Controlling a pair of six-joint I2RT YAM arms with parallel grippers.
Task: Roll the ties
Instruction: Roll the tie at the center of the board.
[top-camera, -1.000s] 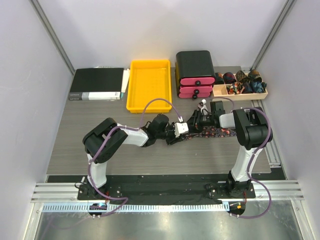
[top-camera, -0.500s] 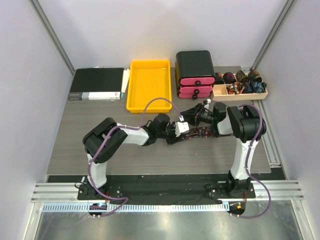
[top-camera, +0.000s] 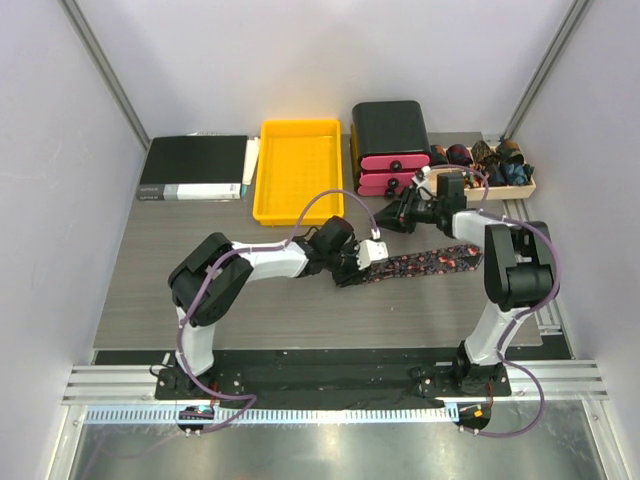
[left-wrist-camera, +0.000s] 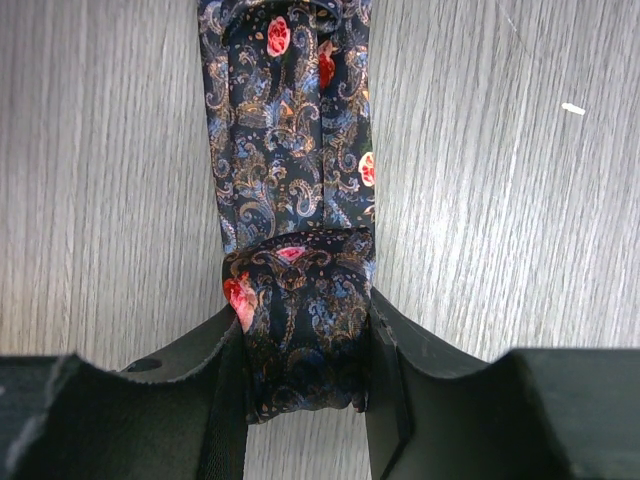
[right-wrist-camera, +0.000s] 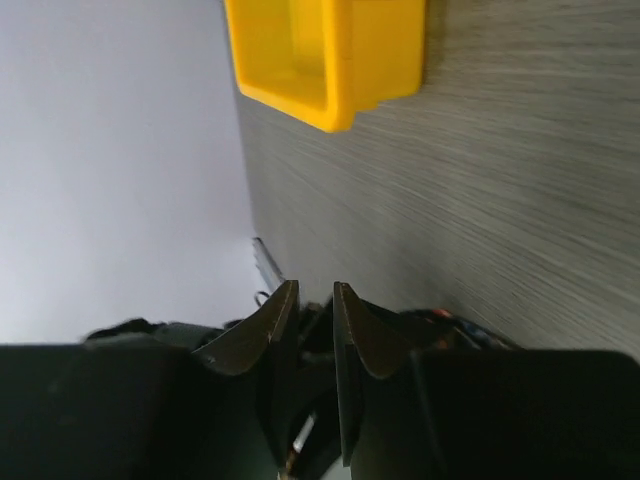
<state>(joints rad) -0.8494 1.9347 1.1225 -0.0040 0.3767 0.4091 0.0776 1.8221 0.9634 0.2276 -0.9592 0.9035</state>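
Top view. My left claw (top-camera: 352, 272) is down on the grey table (top-camera: 156, 293), clamped on the left end of the tie (top-camera: 430, 262). The rest of the tie lies flat, running right toward my right arm's upright. My right claw (top-camera: 398, 218) hangs raised, apart from the tie, just in front of the black drawer unit (top-camera: 390, 125) with two pink drawers. At the back are a yellow tray (top-camera: 297, 220), a wooden box (top-camera: 470, 192) of small dark rolls (top-camera: 458, 155), and a black binder (top-camera: 195, 160) with a pale label strip whose print is too small to read.

Left wrist view. The tie's rolled end (left-wrist-camera: 300, 330) is a short, tight bundle, pinched from both sides by my fingers (left-wrist-camera: 410, 380). Dark paisley cloth with red flowers, the flat length leading straight away over the wood grain.

Right wrist view. My fingertips (right-wrist-camera: 275, 320) stand narrow, a slim slit between them with nothing in it. Past them I see a tray corner, table and pale wall.
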